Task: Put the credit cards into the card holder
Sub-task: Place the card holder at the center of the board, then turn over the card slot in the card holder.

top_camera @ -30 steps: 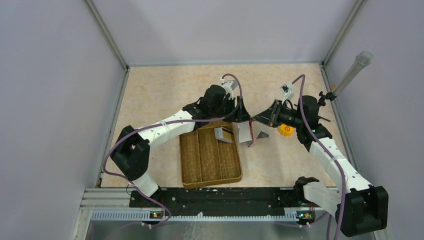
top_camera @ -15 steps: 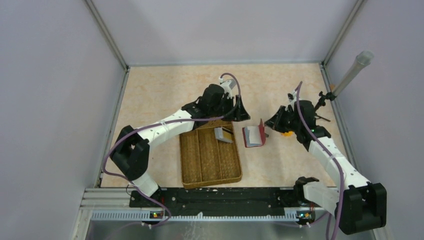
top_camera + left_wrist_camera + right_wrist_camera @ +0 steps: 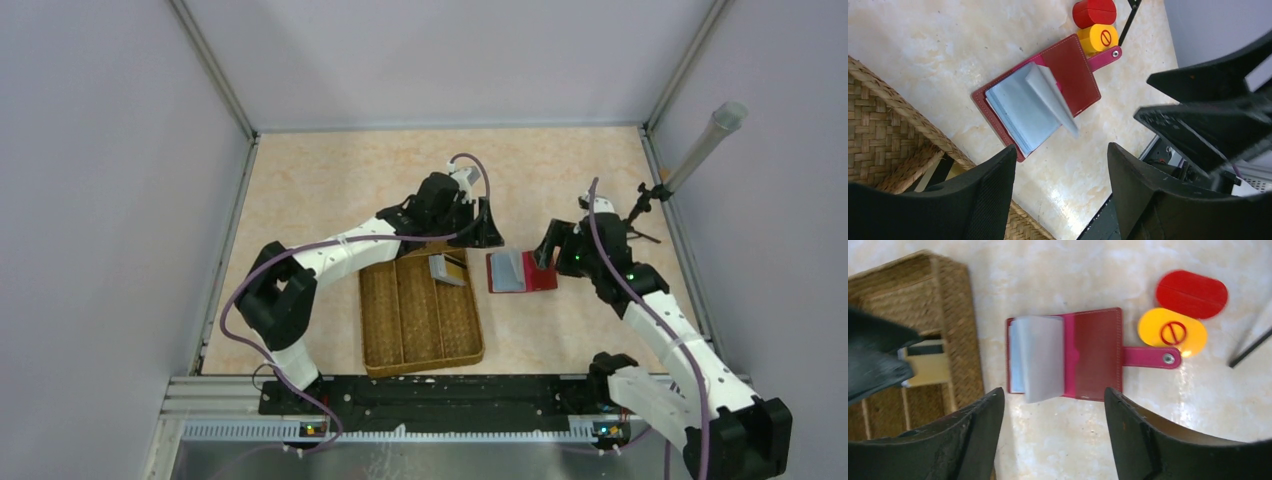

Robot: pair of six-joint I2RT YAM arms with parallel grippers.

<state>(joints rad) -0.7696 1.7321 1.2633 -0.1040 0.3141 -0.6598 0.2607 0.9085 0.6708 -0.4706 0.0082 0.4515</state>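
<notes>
The card holder point(image 3: 520, 272) lies open and flat on the table, its red cover point(image 3: 1095, 355) to the right and its pale blue sleeves point(image 3: 1038, 357) fanned up on the left. One sleeve stands half raised point(image 3: 1053, 97). The credit cards point(image 3: 447, 268), one yellow and one grey, rest in the woven tray's far right compartment point(image 3: 928, 365). My left gripper point(image 3: 487, 228) hovers open just behind the holder, nothing between its fingers point(image 3: 1062, 149). To the holder's right my right gripper point(image 3: 548, 250) is open and empty point(image 3: 1053, 392), clear of the cover.
A brown woven divided tray point(image 3: 420, 335) sits left of the holder point(image 3: 958, 300). A round yellow-and-red object point(image 3: 1180, 315) lies by the holder's snap strap point(image 3: 1095, 25). A grey tube on a black stand point(image 3: 705, 145) rises at the back right corner.
My right gripper has opened and let go of the card holder, which went from lifted to lying open on the table. The right arm drew back to the right. The left gripper barely moved.
</notes>
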